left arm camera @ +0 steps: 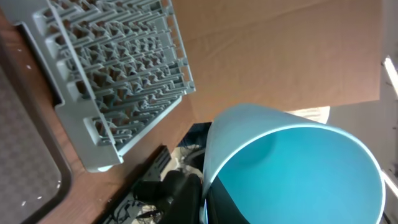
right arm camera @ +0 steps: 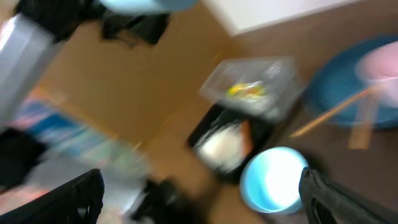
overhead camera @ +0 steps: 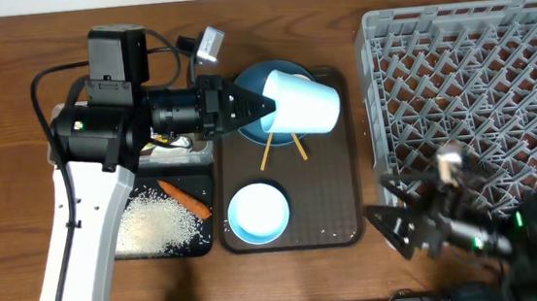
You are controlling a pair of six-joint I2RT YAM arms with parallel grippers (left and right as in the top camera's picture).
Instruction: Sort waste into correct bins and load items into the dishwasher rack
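The step in hand looks like loading. The left gripper (overhead camera: 267, 107) is pinched narrow on the rim of the cup (overhead camera: 305, 102). The cup hangs on its side in the air, mouth toward the wrist. Under the gripper lies the plate (overhead camera: 260, 75), with 2 chopsticks (overhead camera: 270, 152) showing just past its edge. The rack (overhead camera: 475, 64) stands ahead of the fingertips, beyond the cup and apart from it. No dishes show in it.

The next move probably calls for carrying the cup forward over the rack's near wall. It would then be turned mouth-down and lowered between the pegs before the jaws let go. The grip is at 1 spot on the rim, so the cup may swing or slip if the wrist turns fast.

The right gripper (overhead camera: 394, 229) has its jaws spread wide and holds nothing. It sits by the rack's near corner, and its own view is blurred. Ahead of it the bowl (overhead camera: 258, 213) waits on the serving tray (overhead camera: 330, 184).

Behind the left gripper, beside the wrist, the black tray (overhead camera: 203, 239) holds rice (overhead camera: 153, 227) and a carrot (overhead camera: 185, 197). The clear box (right arm camera: 249, 87) next to it is mostly hidden under the arm from above. Sorting seems largely done.

The table (overhead camera: 7, 56) is dark wood grain, and a few stray grains dot the serving tray. Past the table edge, the left wrist view shows a plain tan board and some dark cables. Bright strip lights and a grey wall or ceiling can also be made out.
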